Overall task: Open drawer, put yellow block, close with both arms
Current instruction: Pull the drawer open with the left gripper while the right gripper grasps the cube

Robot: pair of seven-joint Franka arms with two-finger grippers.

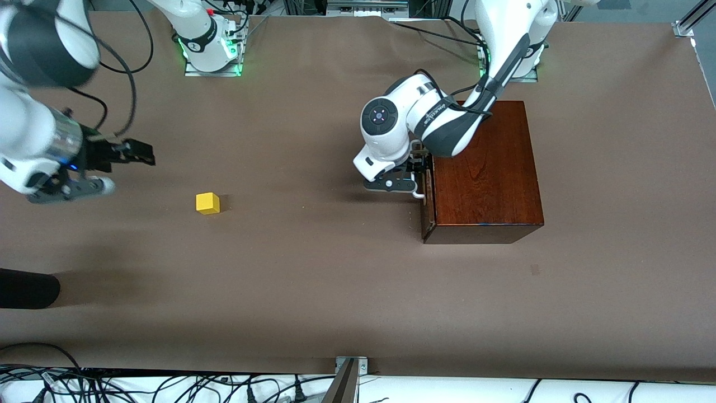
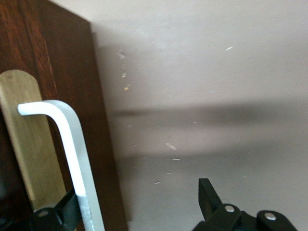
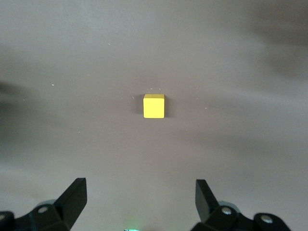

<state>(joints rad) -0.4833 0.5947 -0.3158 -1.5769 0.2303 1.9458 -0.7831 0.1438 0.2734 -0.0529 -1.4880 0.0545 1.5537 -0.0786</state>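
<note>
Yellow block (image 1: pixel 207 202) sits on the tabletop (image 1: pixel 313 291), well apart from the drawer (image 1: pixel 428 196), toward the right arm's end. Right gripper (image 3: pixel 140 192) hovers near it, fingers wide, empty, block centred ahead between them. Left gripper (image 2: pixel 139 204) fingers open, straddling the white handle (image 2: pixel 72 144); drawer unopened.

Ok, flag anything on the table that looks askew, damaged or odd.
Nothing stands out. The yellow block sits flat on the table, apart from everything. The drawer looks shut and square in its wooden box. The left gripper is open around the white handle; the right gripper hangs open near the block.
</note>
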